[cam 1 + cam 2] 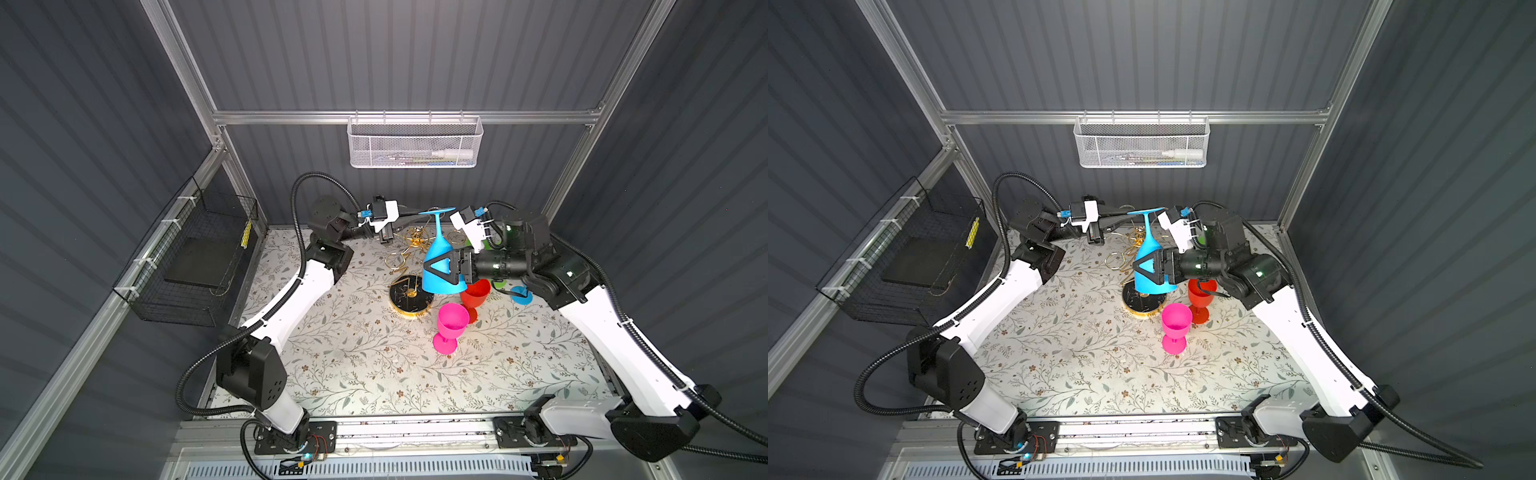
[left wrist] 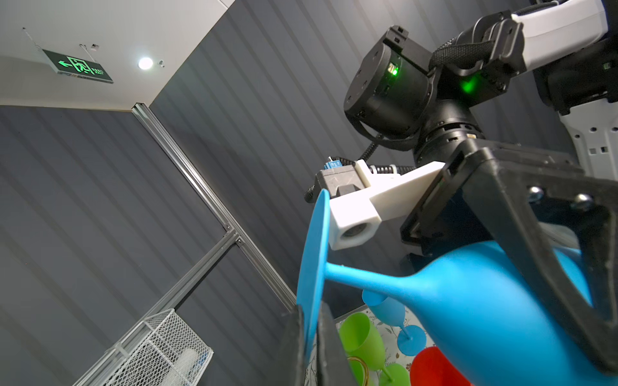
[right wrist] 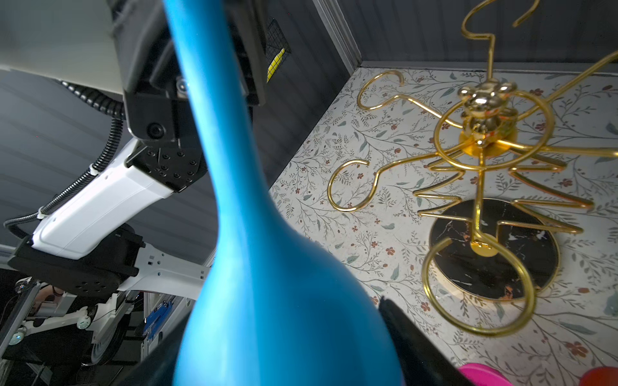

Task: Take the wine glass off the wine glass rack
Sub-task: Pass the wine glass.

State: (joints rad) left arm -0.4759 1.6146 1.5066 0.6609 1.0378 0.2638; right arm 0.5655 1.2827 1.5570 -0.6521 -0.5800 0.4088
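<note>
The blue wine glass [image 1: 436, 249] hangs upside down just beside the gold rack [image 3: 485, 103], off its arms, the right claw [image 1: 436, 268] clamped round its bowl, the left claw [image 2: 312, 344] pinching its foot; only setting it down seems left

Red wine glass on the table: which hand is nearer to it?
Right. The right hand grips the blue wine glass by its bowl, well above the red wine glass; the left hand pinches its foot, farther away, up by the wine glass rack.
</note>
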